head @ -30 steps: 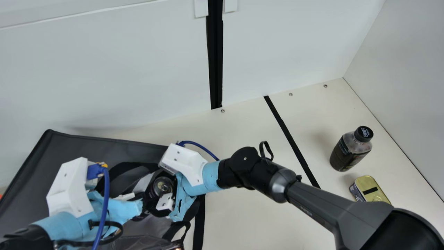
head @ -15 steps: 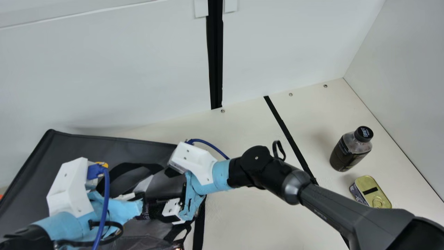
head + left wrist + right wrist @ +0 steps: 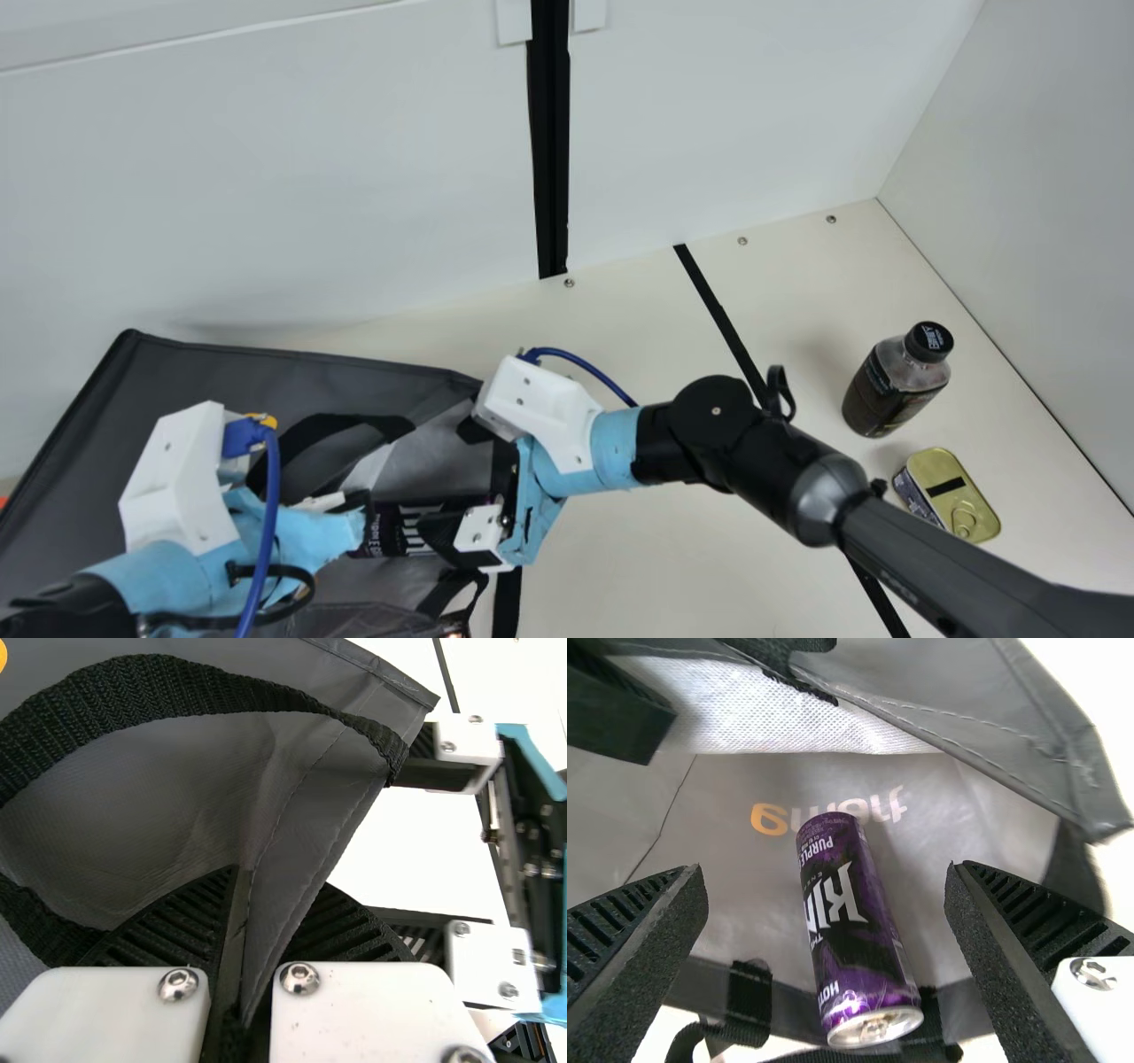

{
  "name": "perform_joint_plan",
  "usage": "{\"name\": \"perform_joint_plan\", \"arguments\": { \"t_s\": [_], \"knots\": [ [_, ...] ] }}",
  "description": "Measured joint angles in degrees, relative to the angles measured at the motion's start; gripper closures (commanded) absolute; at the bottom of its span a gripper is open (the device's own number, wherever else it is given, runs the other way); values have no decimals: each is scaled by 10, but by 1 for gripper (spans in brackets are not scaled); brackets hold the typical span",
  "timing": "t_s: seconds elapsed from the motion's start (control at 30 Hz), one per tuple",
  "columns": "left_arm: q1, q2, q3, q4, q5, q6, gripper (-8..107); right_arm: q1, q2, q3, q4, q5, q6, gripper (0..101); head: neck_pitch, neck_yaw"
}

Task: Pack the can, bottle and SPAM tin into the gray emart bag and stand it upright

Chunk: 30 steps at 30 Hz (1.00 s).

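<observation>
Lying on its side at mouth of gray emart bag (image 3: 221, 368): can (image 3: 850, 921) | just let go, with right gripper (image 3: 827, 874) still close by, spread wide; likely leaving bottle (image 3: 893, 385) and SPAM tin (image 3: 957, 501) to pack | pointing metal end toward that gripper, long axis inward | pinching bag's edge with left gripper (image 3: 266, 912)

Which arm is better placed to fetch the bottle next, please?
Right, I judge: the right gripper is open and the bottle stands on that side, while the left gripper grips the bag.
</observation>
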<state>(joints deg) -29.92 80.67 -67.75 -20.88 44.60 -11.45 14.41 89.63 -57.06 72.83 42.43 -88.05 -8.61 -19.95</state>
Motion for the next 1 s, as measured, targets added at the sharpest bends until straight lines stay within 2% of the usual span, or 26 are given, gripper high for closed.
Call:
{"name": "perform_joint_plan", "arguments": {
  "t_s": [1.0],
  "knots": [
    [0, 0, 0, 0, 0, 0, 107, -148, -195, 59, -113, 57, 97, 6, -1, 0]
  ]
}}
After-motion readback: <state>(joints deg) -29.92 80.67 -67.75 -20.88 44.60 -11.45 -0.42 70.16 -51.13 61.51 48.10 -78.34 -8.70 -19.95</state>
